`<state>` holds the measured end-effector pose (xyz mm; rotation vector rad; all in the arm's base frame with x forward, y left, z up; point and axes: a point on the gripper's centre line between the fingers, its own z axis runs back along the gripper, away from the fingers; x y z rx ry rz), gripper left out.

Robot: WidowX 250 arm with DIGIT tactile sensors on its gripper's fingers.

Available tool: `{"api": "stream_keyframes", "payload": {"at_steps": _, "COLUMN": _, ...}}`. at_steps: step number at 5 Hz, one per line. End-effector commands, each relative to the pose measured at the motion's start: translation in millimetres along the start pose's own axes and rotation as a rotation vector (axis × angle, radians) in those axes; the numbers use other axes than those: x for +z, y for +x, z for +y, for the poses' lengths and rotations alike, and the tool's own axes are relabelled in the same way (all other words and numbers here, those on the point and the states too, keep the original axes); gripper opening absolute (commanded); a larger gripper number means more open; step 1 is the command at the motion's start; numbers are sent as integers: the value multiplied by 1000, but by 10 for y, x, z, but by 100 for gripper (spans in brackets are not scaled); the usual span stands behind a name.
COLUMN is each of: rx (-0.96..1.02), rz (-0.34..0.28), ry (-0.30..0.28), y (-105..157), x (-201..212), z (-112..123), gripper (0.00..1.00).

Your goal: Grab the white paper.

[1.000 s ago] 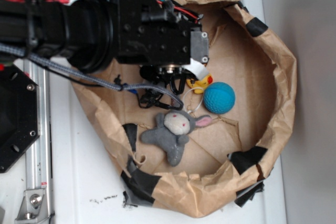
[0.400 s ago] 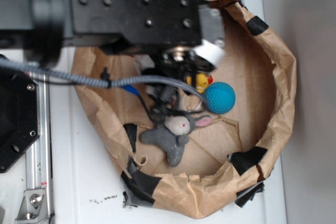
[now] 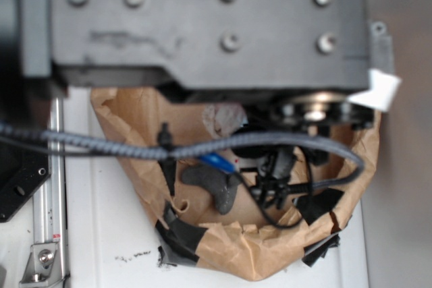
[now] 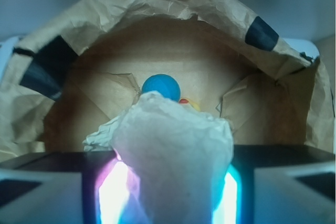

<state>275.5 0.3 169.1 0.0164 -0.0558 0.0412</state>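
Between the pincer (image 4: 170,192) sides, above the brown paper basin (image 4: 79,35): crumpled white tissue paper wad (image 4: 173,145), gripped, bulging forward toward the blue ball (image 4: 160,86).

White paper (image 4: 173,156) – wrinkly white; blue ball (image 4: 160,86); brown paper sheet (image 4: 173,40) – black tape patches (image 4: 261,33).
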Motion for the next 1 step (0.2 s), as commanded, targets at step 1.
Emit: {"api": "stream_keyframes", "payload": {"at_steps": 1, "rx": 71, "rz": -43, "ry": -43, "y": 18, "x": 129, "z": 58, "gripper": 0}}
